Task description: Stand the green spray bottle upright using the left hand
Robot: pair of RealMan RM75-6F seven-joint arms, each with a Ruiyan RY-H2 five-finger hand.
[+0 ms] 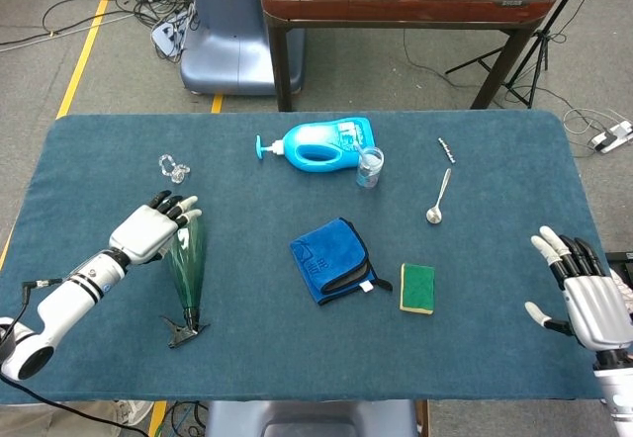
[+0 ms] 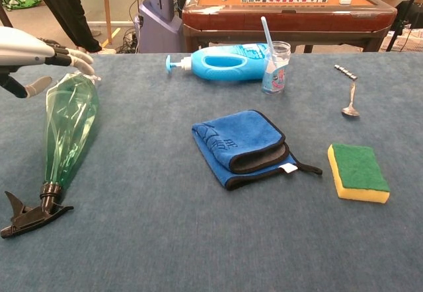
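The green spray bottle (image 1: pixel 186 262) (image 2: pixel 66 128) lies flat near the table's left side, its black trigger head (image 2: pixel 30 215) pointing at the front edge and its wide base toward the back. My left hand (image 1: pixel 153 229) (image 2: pixel 36 49) hovers over the wide base, slightly to its left, fingers half-closed and holding nothing. The thumb (image 2: pixel 30 86) hangs beside the bottle's left flank, apart from it. My right hand (image 1: pixel 584 297) hovers open at the table's right edge, far from the bottle, and shows only in the head view.
A blue detergent bottle (image 1: pixel 316 145) lies at the back centre beside a small cup with a straw (image 1: pixel 369 167). A spoon (image 1: pixel 437 200), folded blue cloth (image 1: pixel 331 259), green-yellow sponge (image 1: pixel 417 288) and small clear object (image 1: pixel 174 168) also lie on the table.
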